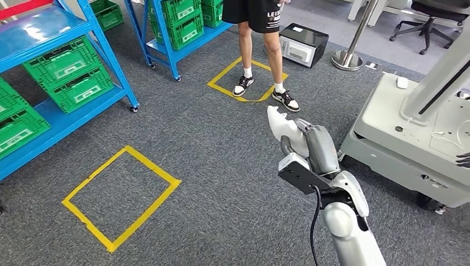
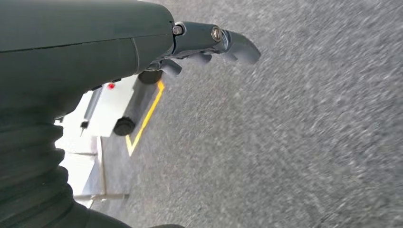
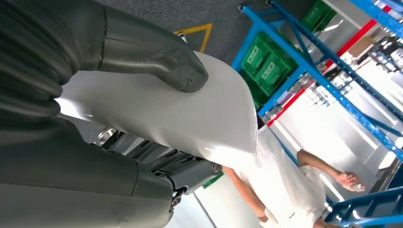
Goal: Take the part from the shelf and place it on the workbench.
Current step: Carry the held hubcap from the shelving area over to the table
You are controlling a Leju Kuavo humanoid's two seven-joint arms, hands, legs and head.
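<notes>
Right hand point(image 1: 310, 147) clamped round white part point(image 1: 282, 126), likely light, stiff, slick plastic, best gripped mid-body; left hand point(image 2: 209, 42) empty, fingers loosely curled.

The person point(image 1: 259, 33) is cut off above the shorts by the frame's edge.

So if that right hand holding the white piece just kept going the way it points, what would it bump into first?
Probably the person's shoe inside the yellow taped square; the right hand and its white part point that way, though depth is unclear.
</notes>
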